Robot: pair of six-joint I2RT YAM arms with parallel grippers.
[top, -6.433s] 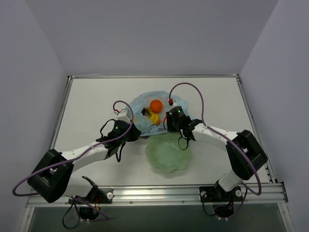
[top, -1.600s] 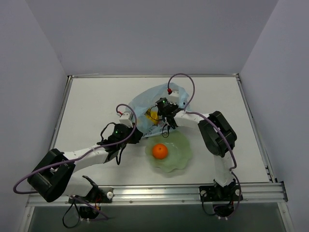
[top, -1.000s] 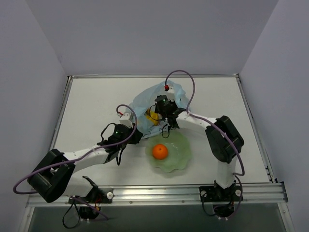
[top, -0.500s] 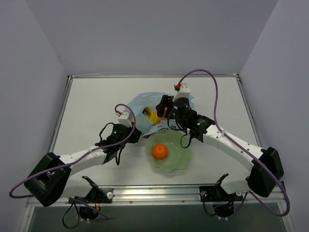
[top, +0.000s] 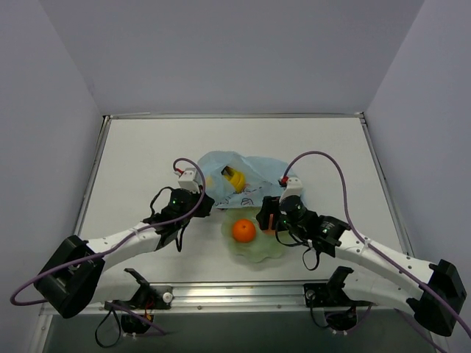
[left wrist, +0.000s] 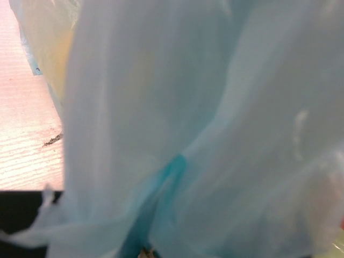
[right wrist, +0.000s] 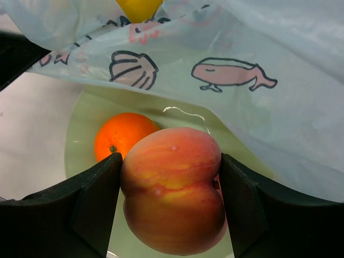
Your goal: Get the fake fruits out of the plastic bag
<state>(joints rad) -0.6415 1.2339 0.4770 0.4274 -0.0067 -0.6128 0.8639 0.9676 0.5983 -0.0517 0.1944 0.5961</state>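
Sitting in green bowl (top: 255, 254): orange (top: 243, 231)

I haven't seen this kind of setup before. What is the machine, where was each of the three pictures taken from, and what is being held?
Two robot arms are bolted at the near edge of a table. The wide picture looks down from above and behind them. The other two come from a camera on each wrist. The left claw is shut on the thin blue plastic bag, which fills its wrist view. The right claw grips a peach-pink fruit over the green bowl, where an orange already lies. A yellow fruit shows in the bag's mouth.
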